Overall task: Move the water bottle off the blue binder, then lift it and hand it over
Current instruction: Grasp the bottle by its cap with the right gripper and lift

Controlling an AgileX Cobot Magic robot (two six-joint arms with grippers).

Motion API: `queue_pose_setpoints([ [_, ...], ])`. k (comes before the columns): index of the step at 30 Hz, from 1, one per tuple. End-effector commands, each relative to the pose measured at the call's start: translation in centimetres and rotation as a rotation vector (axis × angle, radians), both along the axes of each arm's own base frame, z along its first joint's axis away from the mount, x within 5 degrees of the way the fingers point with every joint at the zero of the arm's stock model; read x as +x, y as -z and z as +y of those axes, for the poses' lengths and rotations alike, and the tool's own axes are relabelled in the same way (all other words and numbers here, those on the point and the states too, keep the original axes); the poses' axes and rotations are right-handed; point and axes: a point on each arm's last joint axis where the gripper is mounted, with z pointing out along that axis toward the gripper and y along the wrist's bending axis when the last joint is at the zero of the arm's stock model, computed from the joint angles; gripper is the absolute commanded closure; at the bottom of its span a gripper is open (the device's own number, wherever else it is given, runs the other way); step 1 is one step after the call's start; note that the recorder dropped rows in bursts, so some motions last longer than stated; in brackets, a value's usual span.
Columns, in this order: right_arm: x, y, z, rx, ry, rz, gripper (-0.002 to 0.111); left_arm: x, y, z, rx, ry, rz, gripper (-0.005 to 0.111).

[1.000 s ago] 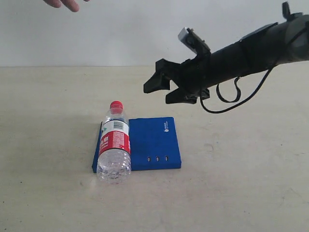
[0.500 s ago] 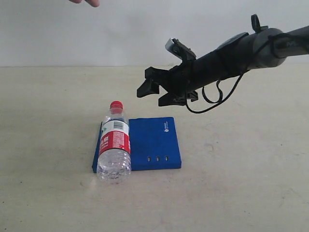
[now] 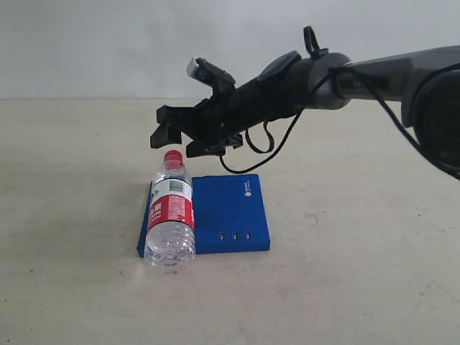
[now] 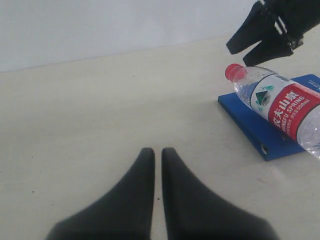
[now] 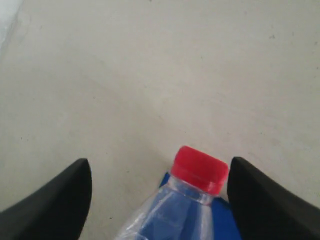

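Note:
The water bottle [image 3: 170, 215] lies on its side along the left part of the blue binder [image 3: 226, 212], red cap pointing away from the camera. My right gripper [image 3: 178, 141] hovers open just above and behind the cap, touching nothing. Its wrist view shows the red cap [image 5: 199, 169] between the two spread fingers. The left gripper [image 4: 157, 151] is shut over bare table, well apart from the bottle [image 4: 280, 102] and the binder [image 4: 260, 131]. It is not seen in the exterior view.
The binder lies flat on a pale beige table [image 3: 345, 287] against a white wall. The right arm [image 3: 316, 75] and its cable reach in from the right above the binder.
The right arm has swung left and lower, bringing its open gripper from above the binder's far right to just over the bottle's cap. A hand at the top left edge has gone.

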Motion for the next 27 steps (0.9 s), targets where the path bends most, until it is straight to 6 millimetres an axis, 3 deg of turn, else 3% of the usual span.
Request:
queue_pose_setpoints([
  [1,0.5,2.7,0.2,-0.030,0.058,0.063,0.041,0.0,-0.1,0.0,0.008,-0.002,-0.001,0.102],
  [7,0.3,5.2,0.2,-0.051,0.053,0.112,0.041,0.0,-0.1,0.0,0.008,-0.002,-0.001,0.102],
  [10,0.2,5.5,0.3,-0.051,0.041,0.123,0.045,0.0,-0.1,0.0,0.008,-0.002,-0.001,0.102],
  [17,-0.2,4.4,0.5,-0.016,0.008,0.146,0.103,0.0,-0.1,0.0,0.008,-0.002,-0.001,0.102],
  [18,-0.2,4.0,0.4,-0.012,0.000,0.145,0.109,0.0,-0.1,0.0,0.008,-0.002,-0.001,0.102],
  [23,0.2,0.6,-0.3,0.014,-0.018,0.071,0.108,0.0,-0.1,0.0,0.008,-0.002,-0.001,0.102],
  [27,0.5,-6.9,-3.6,0.048,-0.086,-0.095,0.108,0.0,-0.1,0.0,0.008,-0.002,-0.001,0.102],
])
